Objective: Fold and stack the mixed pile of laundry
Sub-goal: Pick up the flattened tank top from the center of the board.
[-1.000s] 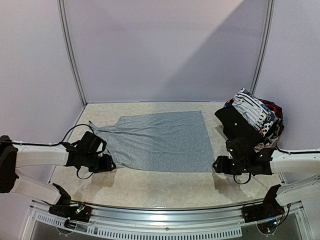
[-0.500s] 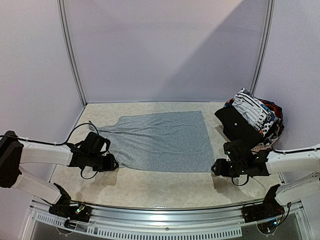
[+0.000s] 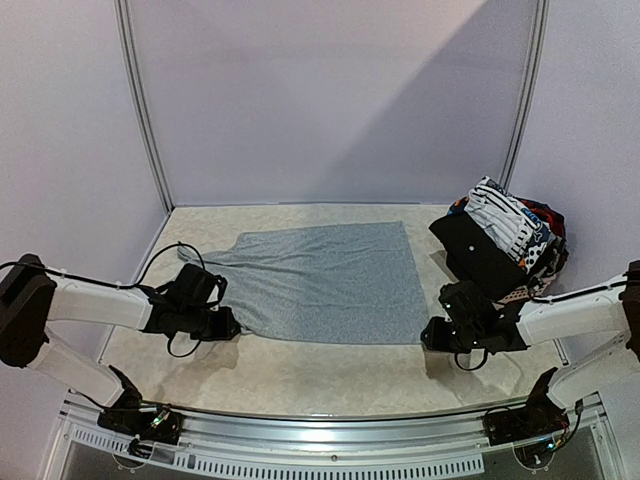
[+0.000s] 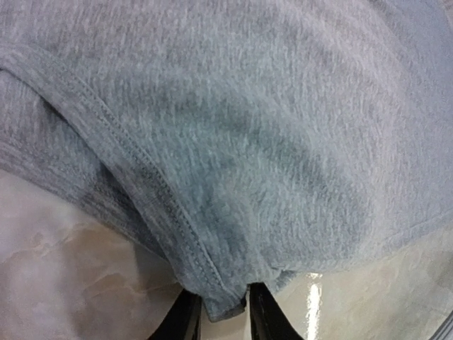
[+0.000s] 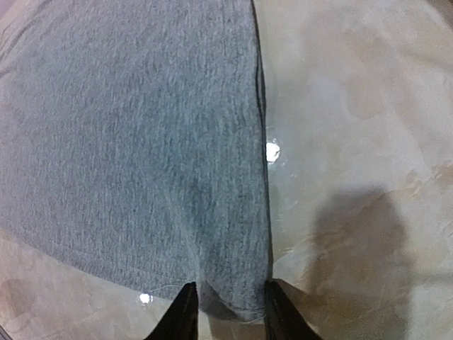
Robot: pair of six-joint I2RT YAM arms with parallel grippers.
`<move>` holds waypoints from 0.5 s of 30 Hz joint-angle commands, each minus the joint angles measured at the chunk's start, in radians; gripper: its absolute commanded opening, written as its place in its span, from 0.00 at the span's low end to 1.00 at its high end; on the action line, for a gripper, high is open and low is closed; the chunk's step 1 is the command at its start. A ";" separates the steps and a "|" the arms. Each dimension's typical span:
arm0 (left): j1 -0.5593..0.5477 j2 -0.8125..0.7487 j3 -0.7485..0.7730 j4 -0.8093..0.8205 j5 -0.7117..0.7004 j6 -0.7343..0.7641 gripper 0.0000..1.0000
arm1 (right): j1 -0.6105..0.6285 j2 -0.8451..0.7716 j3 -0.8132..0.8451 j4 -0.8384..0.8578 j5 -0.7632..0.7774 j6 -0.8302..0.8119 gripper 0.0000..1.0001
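Note:
A light grey garment [image 3: 325,280] lies spread flat on the table. My left gripper [image 3: 228,326] is at its near left corner. In the left wrist view the stitched hem [image 4: 223,301] is bunched between the two black fingers [image 4: 185,320], and the gripper [image 4: 225,317] is partly open around it. My right gripper [image 3: 430,335] is at the near right corner. In the right wrist view that corner [image 5: 233,297] is puckered between the fingers [image 5: 182,313], and the gripper [image 5: 230,312] is closing on it. The rest of the laundry pile [image 3: 505,245], black, striped white, red and blue, sits at the far right.
The marbled tabletop [image 3: 330,375] runs to a metal rail [image 3: 320,425] at the near edge. Pale walls with upright posts [image 3: 140,110] close the back and sides. The pile stands just behind the right arm [image 3: 560,318].
Both grippers have slid inward along the near edge of the grey garment, the left to the right and the right to the left, onto its corners. The garment has stayed flat.

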 commanded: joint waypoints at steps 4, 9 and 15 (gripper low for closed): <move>-0.023 -0.033 0.009 -0.031 -0.087 0.017 0.34 | -0.005 0.054 0.003 -0.028 0.000 0.013 0.12; -0.025 -0.054 -0.007 -0.001 -0.093 0.010 0.35 | -0.004 0.018 0.006 -0.078 0.032 0.010 0.00; -0.029 -0.026 -0.009 0.032 -0.086 0.012 0.35 | -0.005 -0.027 -0.004 -0.103 0.050 0.010 0.00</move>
